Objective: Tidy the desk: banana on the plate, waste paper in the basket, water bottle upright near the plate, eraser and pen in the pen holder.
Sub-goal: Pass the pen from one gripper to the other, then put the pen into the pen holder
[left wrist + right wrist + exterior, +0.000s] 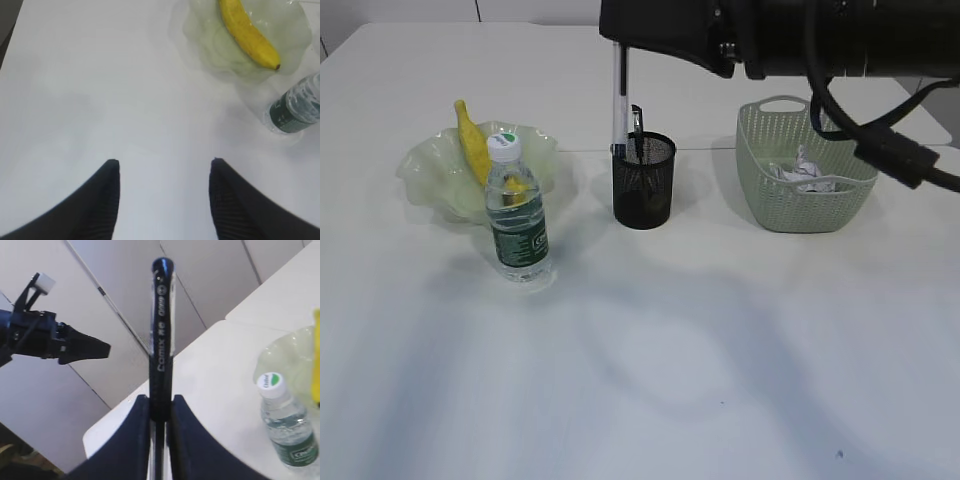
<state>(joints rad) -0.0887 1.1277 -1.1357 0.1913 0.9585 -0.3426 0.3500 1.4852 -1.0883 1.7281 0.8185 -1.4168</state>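
Note:
My right gripper (pixel 161 401) is shut on a dark pen (pixel 162 315) and holds it upright, with its lower end well higher than the rim of the black mesh pen holder (pixel 643 185); the pen also shows in the exterior view (pixel 619 100). Another pen (pixel 637 128) stands in the holder. The banana (pixel 472 140) lies on the pale green plate (pixel 425 175). The water bottle (pixel 517 215) stands upright in front of the plate. The waste paper (pixel 807 172) lies in the sage-green basket (pixel 805 205). My left gripper (pixel 164 162) is open and empty above the bare desk (pixel 100 90). The eraser is not in view.
The right arm's black body and cables (pixel 840 40) hang over the back of the desk above the basket. In the left wrist view the plate (pixel 295 30), banana (pixel 248 35) and bottle (pixel 297 107) lie to the upper right. The left arm (pixel 50 337) shows in the right wrist view.

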